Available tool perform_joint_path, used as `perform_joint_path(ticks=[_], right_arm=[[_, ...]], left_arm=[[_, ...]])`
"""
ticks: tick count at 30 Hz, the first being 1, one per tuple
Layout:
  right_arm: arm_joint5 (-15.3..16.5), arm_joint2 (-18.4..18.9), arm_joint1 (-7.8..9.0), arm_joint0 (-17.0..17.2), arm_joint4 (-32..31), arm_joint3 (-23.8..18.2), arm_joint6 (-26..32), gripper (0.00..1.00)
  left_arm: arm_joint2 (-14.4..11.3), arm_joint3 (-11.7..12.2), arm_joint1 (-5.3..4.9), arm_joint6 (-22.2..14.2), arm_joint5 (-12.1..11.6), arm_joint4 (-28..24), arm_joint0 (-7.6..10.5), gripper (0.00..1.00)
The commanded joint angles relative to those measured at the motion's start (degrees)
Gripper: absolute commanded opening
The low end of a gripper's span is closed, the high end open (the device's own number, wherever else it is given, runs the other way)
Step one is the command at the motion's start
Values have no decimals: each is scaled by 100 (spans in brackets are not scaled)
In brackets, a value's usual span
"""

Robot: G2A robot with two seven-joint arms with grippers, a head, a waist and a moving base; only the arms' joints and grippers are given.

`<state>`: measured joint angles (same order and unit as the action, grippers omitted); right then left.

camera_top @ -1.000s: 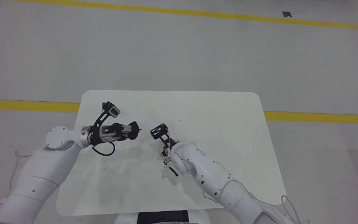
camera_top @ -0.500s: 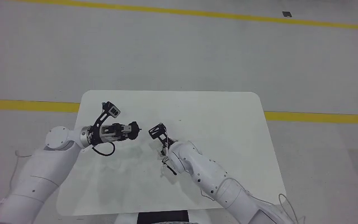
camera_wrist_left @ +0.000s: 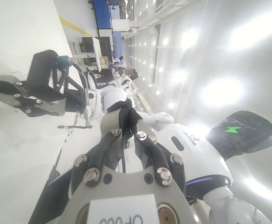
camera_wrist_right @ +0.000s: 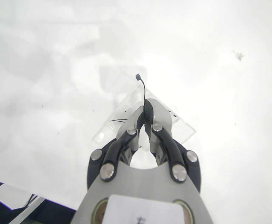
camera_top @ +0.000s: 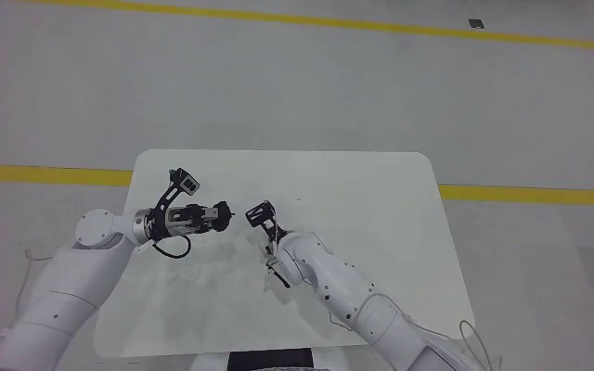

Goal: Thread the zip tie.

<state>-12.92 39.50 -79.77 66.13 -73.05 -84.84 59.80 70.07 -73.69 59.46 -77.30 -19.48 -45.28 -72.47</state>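
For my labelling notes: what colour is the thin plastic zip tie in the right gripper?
The zip tie is black, clearest in the right wrist view.

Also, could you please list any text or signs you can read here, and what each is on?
Label on the left gripper: cut off at the edge, unreadable.
Label on the right gripper: likewise cut off, unreadable.
Blue board in the room behind: too small to read.
Table and zip tie: no print.

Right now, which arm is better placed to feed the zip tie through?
Right, probably. The right end effector is shut on the thin black plastic zip tie, whose head sticks out past the fingertips, free to aim. The left end effector sits beside it, apart, above the white table.
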Motion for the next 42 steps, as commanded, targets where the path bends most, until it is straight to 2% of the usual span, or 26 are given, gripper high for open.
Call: perform_joint_path(ticks=[1,7,11,16,28,30,32,34,39,42], right_arm=[[82,150,44,132,37,-248,6,0],[453,714,215,637,227,-1005,-125,0],[781,1144,317,1060,622,-1493,-575,0],[1277,1668,415,1518,1283,-1798,-1321,0],[1313,1698,421,1542,1322,-1815,-1366,0],[1227,1795,411,1599,1531,-1874,-1764,0],[1094,2057,394,1765,2130,-2068,-2512,0],[1147,2242,398,1921,2431,-2176,-3017,0],[1823,2450,428,2271,2903,-2312,-3910,0],[2138,2440,428,2379,3089,-2376,-4322,0]], left_arm=[[0,0,0,0,0,0,0,0],[0,0,0,0,0,0,0,0],[0,0,0,0,0,0,0,0],[0,0,0,0,0,0,0,0],[0,0,0,0,0,0,0,0],[0,0,0,0,0,0,0,0],[0,0,0,0,0,0,0,0],[0,0,0,0,0,0,0,0],[0,0,0,0,0,0,0,0],[0,0,0,0,0,0,0,0]])
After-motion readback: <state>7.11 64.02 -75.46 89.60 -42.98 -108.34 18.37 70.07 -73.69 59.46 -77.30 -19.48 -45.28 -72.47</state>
